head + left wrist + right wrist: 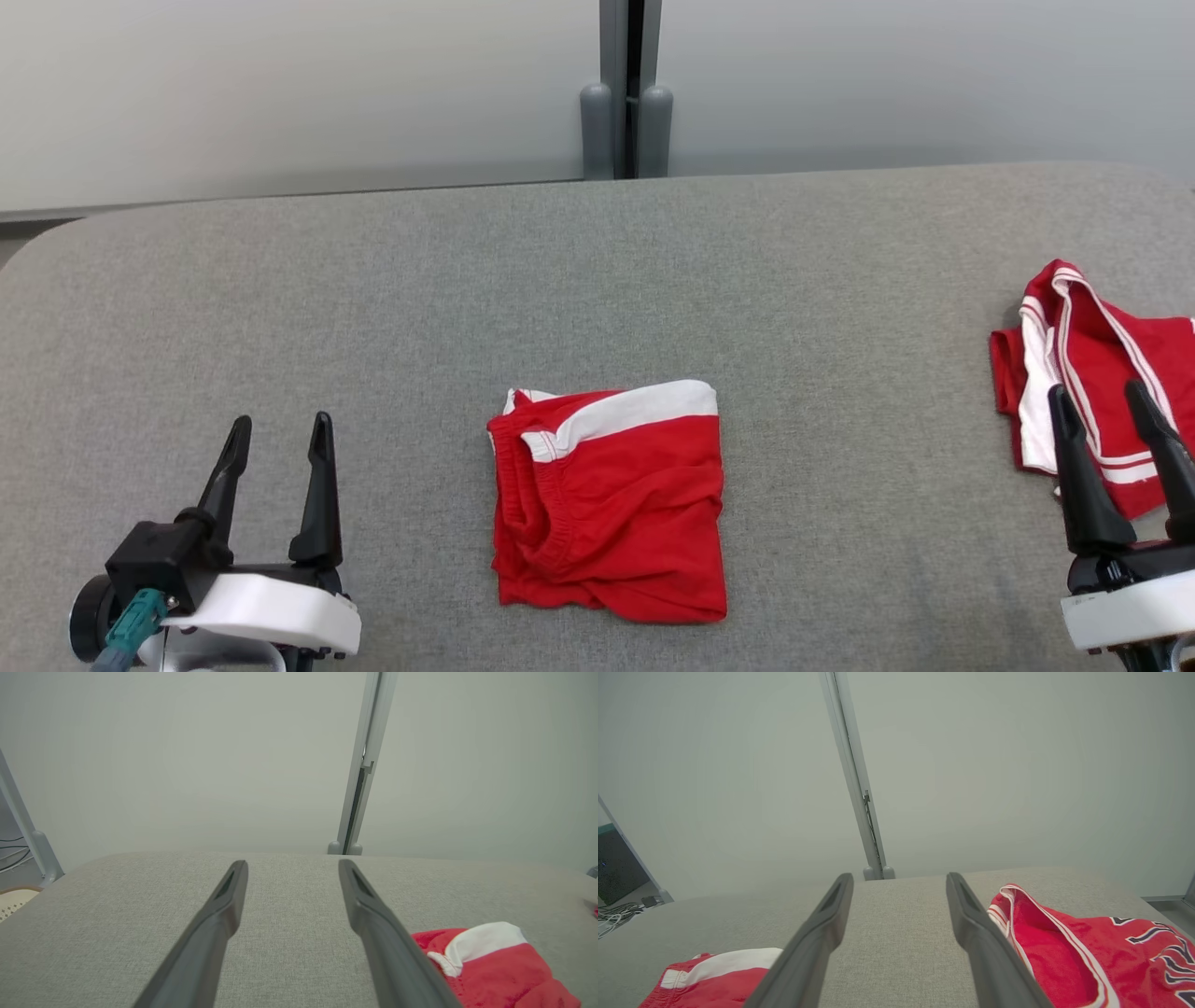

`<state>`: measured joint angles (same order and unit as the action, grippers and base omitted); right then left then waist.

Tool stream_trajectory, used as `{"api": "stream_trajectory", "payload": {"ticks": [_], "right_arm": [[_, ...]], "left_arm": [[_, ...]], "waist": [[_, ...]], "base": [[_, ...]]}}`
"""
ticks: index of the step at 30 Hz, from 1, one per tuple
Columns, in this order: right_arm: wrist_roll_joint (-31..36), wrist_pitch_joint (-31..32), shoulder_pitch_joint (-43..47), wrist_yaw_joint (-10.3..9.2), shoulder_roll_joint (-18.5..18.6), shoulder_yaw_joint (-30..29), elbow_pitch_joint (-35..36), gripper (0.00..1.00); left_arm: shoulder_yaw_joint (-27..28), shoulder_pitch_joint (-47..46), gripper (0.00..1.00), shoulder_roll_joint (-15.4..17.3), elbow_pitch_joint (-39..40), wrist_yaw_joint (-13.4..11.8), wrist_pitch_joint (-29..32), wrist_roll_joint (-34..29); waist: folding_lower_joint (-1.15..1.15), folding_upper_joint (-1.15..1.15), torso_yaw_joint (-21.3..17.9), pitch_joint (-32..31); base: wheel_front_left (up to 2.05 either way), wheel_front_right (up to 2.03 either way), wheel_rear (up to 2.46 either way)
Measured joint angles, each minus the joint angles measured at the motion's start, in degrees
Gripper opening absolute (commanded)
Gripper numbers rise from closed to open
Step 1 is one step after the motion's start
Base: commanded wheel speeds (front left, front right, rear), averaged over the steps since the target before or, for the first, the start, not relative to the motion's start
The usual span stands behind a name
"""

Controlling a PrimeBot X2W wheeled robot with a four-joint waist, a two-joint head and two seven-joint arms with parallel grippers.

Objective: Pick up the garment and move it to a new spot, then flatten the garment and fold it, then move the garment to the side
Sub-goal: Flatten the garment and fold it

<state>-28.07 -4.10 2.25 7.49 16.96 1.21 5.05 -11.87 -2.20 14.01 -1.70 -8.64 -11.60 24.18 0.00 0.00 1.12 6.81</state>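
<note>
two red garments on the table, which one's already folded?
The centre garment, a neat square with a white band. The right-edge garment lies rumpled, stripes showing.

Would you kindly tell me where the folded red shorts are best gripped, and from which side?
Probably the gathered waistband on the left edge of the folded red shorts, coming from the left: it bunches thick there, nearest the open left tool.

The left end effector (292, 864) is held wide open over the grey tabletop (117, 914). A folded red garment (504, 970) is seen at lower right.
</note>
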Motion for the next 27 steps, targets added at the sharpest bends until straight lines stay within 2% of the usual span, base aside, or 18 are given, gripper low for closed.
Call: {"api": "stream_trajectory", "payload": {"ticks": [6,13,27], "right_arm": [[3.3,4.6,3.8,0.0,-0.7,-0.9,4.8,1.0],[4.6,7.2,7.5,0.0,-1.5,-2.2,7.1,1.0],[5.3,9.8,10.0,0.0,-2.1,-2.9,8.3,1.0]], "left_arm": [[0.1,4.0,1.0,1.0,1.2,-0.5,1.1,0.5],[0.0,7.9,1.0,1.7,3.5,-1.6,2.1,0.6],[-0.6,10.0,1.0,2.6,4.9,-3.0,3.9,0.3]], "waist": [[0.0,0.0,-1.1,-4.5],[0.0,0.0,-1.6,-8.6],[0.0,0.0,-1.2,-10.4]], "base": [[0.0,0.0,0.0],[0.0,0.0,0.0],[0.0,0.0,0.0]]}}
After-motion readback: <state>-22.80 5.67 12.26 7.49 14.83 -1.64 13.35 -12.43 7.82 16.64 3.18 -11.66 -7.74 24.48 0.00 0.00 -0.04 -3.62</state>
